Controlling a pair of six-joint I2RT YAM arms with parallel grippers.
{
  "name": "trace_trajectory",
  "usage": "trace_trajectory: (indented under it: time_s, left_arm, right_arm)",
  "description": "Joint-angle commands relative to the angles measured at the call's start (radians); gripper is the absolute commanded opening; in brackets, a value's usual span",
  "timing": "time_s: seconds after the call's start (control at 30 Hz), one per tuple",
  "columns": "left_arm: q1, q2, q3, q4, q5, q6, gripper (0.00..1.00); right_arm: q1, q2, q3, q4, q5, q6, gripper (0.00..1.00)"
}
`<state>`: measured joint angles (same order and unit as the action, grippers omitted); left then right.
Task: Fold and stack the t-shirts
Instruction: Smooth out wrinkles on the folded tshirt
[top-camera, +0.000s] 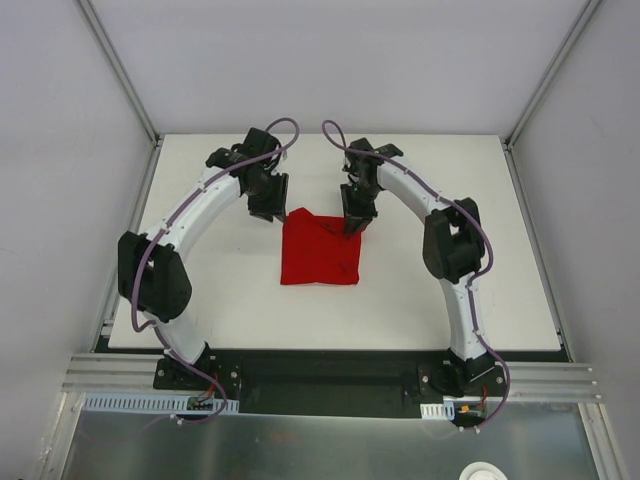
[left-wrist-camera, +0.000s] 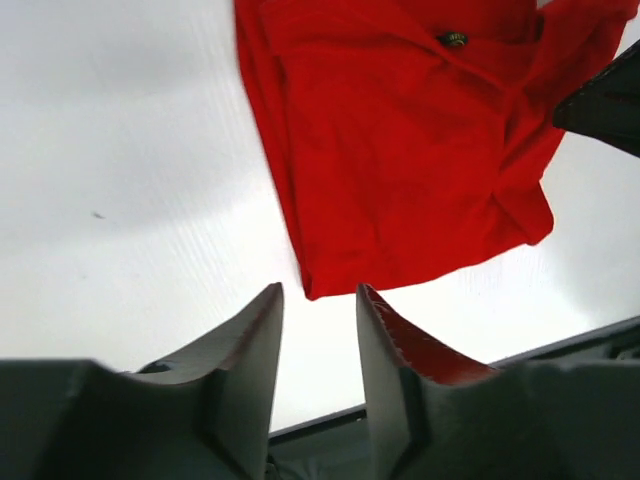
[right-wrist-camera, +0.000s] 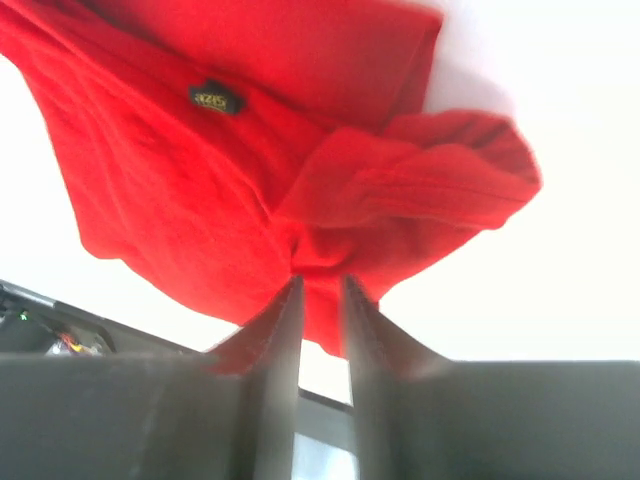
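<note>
The red t-shirt (top-camera: 320, 248) lies folded into a rough square in the middle of the white table (top-camera: 200, 300). My left gripper (top-camera: 268, 212) hovers just off the shirt's far left corner. In the left wrist view it (left-wrist-camera: 318, 290) is open and empty, and the t-shirt's (left-wrist-camera: 400, 150) corner lies just past its tips. My right gripper (top-camera: 355, 225) is at the shirt's far right corner. In the right wrist view it (right-wrist-camera: 320, 280) stands narrowly open, with a bunched fold of the t-shirt (right-wrist-camera: 250, 170) between its tips. A small dark label (right-wrist-camera: 217, 98) shows on the cloth.
The table's near edge meets a black base plate and metal rail (top-camera: 330, 375) where both arms are bolted. Grey walls close in the left, right and back sides. One dark finger of the right gripper (left-wrist-camera: 605, 100) shows at the edge of the left wrist view.
</note>
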<state>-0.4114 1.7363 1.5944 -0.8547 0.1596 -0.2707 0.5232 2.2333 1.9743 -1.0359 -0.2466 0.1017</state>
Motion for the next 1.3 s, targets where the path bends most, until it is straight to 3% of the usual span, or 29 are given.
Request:
trace_trajectory:
  time_s: [0.0, 0.03, 0.13, 0.23, 0.43, 0.5, 0.63, 0.9, 0.97, 1.03, 1.1, 1.2, 1.27]
  left_arm:
    - [0.000, -0.153, 0.018, 0.000, -0.120, 0.016, 0.37]
    - [0.000, -0.161, 0.027, -0.003, -0.144, 0.014, 0.38]
    - [0.002, -0.179, 0.038, -0.006, -0.155, 0.002, 0.42]
    - [0.002, -0.173, 0.050, -0.014, -0.155, -0.007, 0.43]
    - [0.002, -0.155, 0.062, -0.017, -0.149, -0.004, 0.44]
    - [0.002, -0.146, 0.062, -0.018, -0.144, -0.004, 0.44]
    - [0.002, -0.142, 0.061, -0.018, -0.137, -0.015, 0.44]
    - [0.002, -0.133, 0.047, -0.024, -0.135, -0.019, 0.44]
    - [0.002, -0.133, 0.045, -0.023, -0.137, -0.022, 0.44]
    - [0.000, -0.130, 0.049, -0.026, -0.137, -0.021, 0.44]
    - [0.002, -0.129, 0.047, -0.026, -0.137, -0.021, 0.44]
    - [0.002, -0.127, 0.049, -0.026, -0.138, -0.021, 0.44]
    - [0.002, -0.129, 0.044, -0.026, -0.137, -0.024, 0.44]
  right_arm:
    - [-0.029, -0.081, 0.064, -0.009, 0.023, -0.040, 0.28]
    - [-0.031, -0.078, 0.070, -0.007, 0.020, -0.045, 0.37]
    - [-0.051, -0.060, 0.107, -0.023, -0.005, -0.045, 0.49]
    - [-0.054, -0.047, 0.123, -0.027, -0.017, -0.040, 0.55]
    - [-0.052, -0.049, 0.129, -0.006, -0.059, -0.031, 0.54]
    - [-0.054, -0.040, 0.146, -0.010, -0.065, -0.030, 0.51]
    - [-0.052, -0.024, 0.152, -0.027, -0.077, -0.034, 0.01]
    - [-0.048, -0.001, 0.107, -0.052, -0.074, -0.039, 0.01]
    - [-0.046, 0.002, 0.107, -0.052, -0.086, -0.033, 0.07]
    - [-0.046, 0.002, 0.115, -0.061, -0.092, -0.033, 0.26]
    - [-0.043, 0.000, 0.129, -0.059, -0.085, -0.027, 0.27]
    - [-0.042, 0.015, 0.153, -0.075, -0.092, -0.027, 0.42]
    - [-0.034, 0.035, 0.182, -0.101, -0.091, -0.033, 0.43]
